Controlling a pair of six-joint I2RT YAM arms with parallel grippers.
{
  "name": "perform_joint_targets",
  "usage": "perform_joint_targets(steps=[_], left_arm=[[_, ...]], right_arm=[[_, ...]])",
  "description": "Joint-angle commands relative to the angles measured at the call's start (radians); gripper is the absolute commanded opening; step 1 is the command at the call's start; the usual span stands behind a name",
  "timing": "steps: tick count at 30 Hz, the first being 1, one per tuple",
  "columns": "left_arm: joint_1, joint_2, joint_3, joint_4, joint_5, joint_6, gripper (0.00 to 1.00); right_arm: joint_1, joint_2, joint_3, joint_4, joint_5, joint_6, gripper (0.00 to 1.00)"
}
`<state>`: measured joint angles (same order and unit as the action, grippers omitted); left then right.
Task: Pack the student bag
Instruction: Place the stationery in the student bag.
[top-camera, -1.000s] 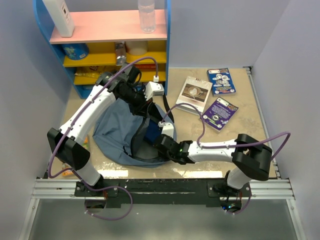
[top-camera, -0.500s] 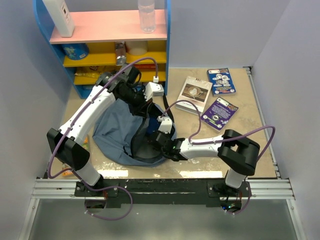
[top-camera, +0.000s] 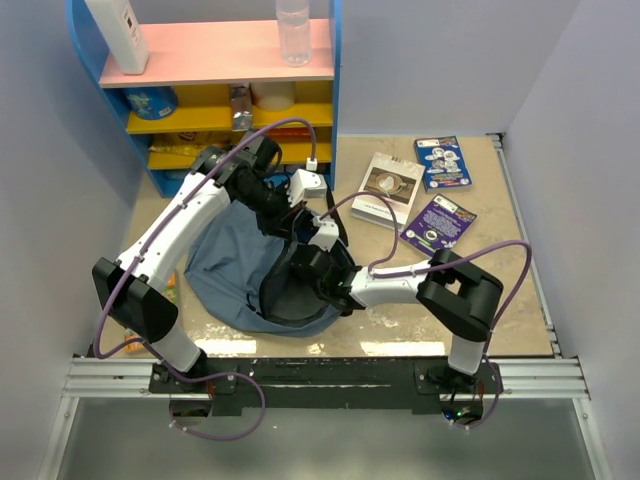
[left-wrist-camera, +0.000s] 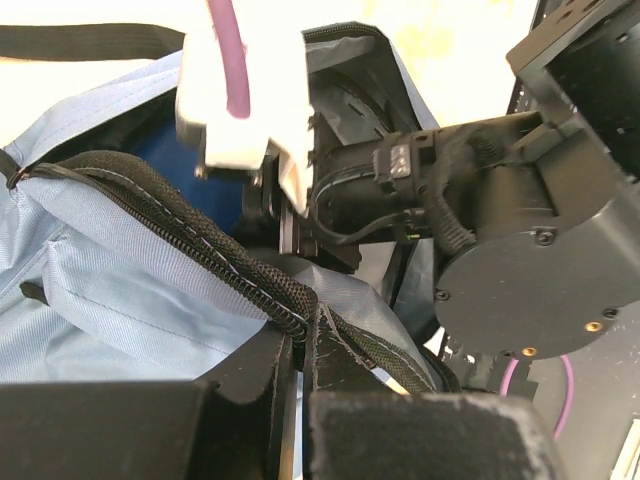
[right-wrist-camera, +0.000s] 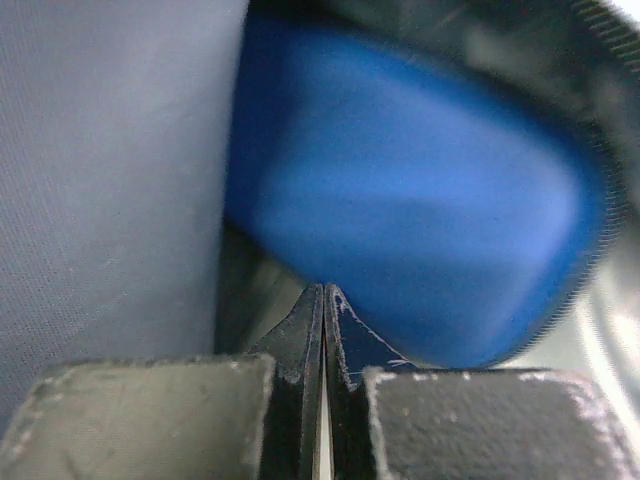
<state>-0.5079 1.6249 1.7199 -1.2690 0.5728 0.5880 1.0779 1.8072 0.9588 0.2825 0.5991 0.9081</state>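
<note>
One bag (top-camera: 225, 270), slate-blue, found slumped on tabletop (top-camera: 490, 270) before shelf (top-camera: 200, 60), mouth unzipped. Left end effector (left-wrist-camera: 300, 345): pinched nearly closed on bag's black zipper rim (left-wrist-camera: 200, 270). Right end effector (right-wrist-camera: 323, 300): fully closed, nothing visible gripped, tips inside bag just before blurred blue item (right-wrist-camera: 400, 220). Three booklets (top-camera: 440, 228) alongside.

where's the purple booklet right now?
Top view: the flat purple paperback booklet lies on the beige table, right side, just nearer the arms than the dark-blue booklet and right of the white book.
</note>
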Motion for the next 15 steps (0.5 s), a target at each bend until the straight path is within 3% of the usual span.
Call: perform_joint_targets(steps=[1, 4, 7, 10, 15], left_arm=[[-0.011, -0.042, 0.009, -0.012, 0.048, 0.026, 0.0], [-0.011, -0.039, 0.006, -0.009, 0.035, 0.027, 0.0], [-0.011, -0.04, 0.004, -0.006, 0.019, 0.027, 0.0], [-0.009, -0.045, -0.003, 0.005, 0.015, 0.027, 0.0], [-0.011, -0.031, -0.006, 0.003, 0.03, 0.018, 0.0]], right_arm=[[-0.007, -0.005, 0.012, 0.06, -0.068, -0.021, 0.0], [-0.039, -0.098, -0.04, 0.057, -0.134, -0.041, 0.02], [-0.105, -0.29, -0.12, 0.012, -0.175, -0.046, 0.34], [-0.235, -0.457, -0.161, -0.06, -0.211, -0.066, 0.49], [-0.49, -0.496, -0.063, -0.255, -0.263, -0.138, 0.59]])
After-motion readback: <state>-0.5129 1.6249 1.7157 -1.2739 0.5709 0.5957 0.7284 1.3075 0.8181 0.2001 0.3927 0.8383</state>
